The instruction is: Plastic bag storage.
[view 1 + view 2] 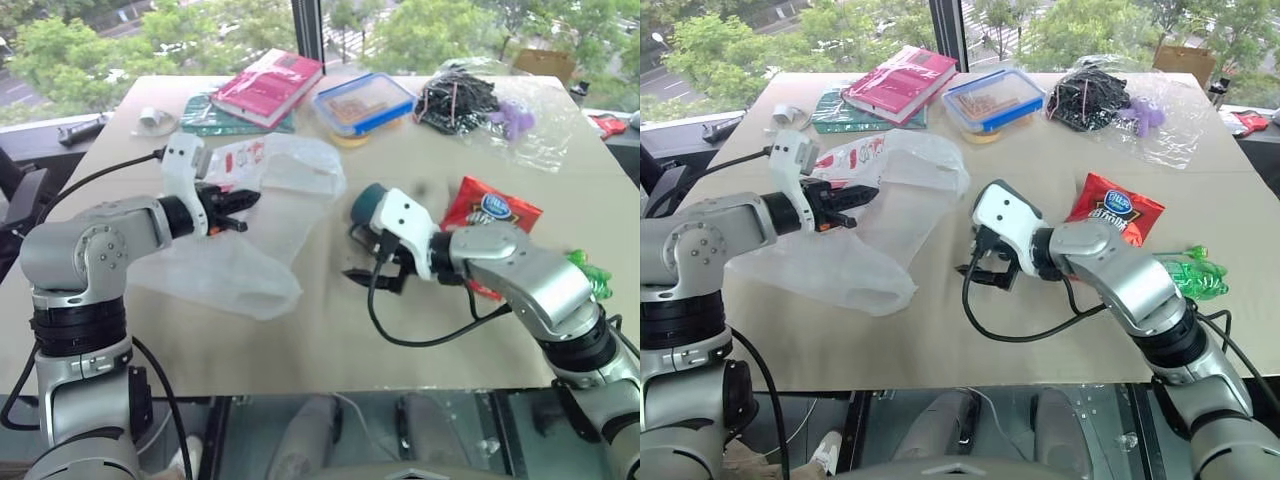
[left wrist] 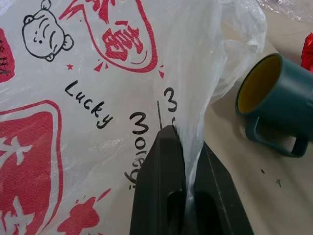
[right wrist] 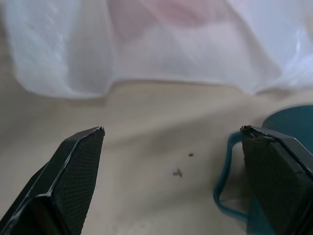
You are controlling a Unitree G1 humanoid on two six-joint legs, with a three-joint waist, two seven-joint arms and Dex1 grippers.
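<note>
Head cameras look down over the table (image 1: 330, 340) — wrist cameras sit close, both catching the mug (image 2: 276, 100).

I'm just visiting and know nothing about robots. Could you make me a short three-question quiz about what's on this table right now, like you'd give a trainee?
1. True or false: the left gripper is shut on the plastic bag.
2. Which lies nearest the right gripper? A) the red book B) the teal mug C) the lidded food box
3. Fill in: the right gripper's fingers stand ____, holding nothing.

Key
1. True: a fold of the printed bag is pinched between its fingers.
2. B: the mug lies on its side on the table, right beside that gripper.
3. Open.
</note>
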